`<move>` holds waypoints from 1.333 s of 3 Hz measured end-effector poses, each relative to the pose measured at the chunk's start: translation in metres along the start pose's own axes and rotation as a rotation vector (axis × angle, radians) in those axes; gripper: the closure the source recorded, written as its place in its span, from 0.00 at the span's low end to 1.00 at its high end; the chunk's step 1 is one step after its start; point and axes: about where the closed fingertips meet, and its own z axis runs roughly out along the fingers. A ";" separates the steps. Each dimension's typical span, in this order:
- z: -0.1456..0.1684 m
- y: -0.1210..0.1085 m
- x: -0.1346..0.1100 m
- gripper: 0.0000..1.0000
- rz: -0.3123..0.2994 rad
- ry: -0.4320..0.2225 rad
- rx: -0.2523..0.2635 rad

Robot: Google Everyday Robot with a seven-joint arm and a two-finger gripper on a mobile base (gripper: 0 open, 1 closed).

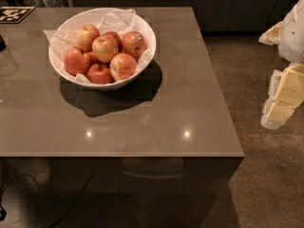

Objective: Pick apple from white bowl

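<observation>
The white bowl (148, 36), lined with crumpled white paper, stands on the far left part of a grey-brown table (166, 108). It holds several apples. The apple (105, 48), pale yellow-orange with a light blush, lies on top in the middle of the pile. A redder apple with a small sticker (134, 42) lies to its right. Darker red apples lie at the front and left. My gripper (281, 103) hangs at the frame's right edge, beyond the table's right side and far from the bowl, with nothing visibly in it.
A black-and-white marker tag (13, 13) lies at the table's far left corner. Dark cabinets (228, 4) run along the back. Brown floor (247, 80) lies right of the table. Cables (19, 194) trail under the table's front left.
</observation>
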 end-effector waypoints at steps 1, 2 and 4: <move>-0.002 0.000 -0.003 0.00 -0.005 -0.001 0.006; -0.006 0.001 -0.021 0.00 -0.036 0.010 0.016; -0.029 0.017 -0.112 0.00 -0.228 0.075 0.061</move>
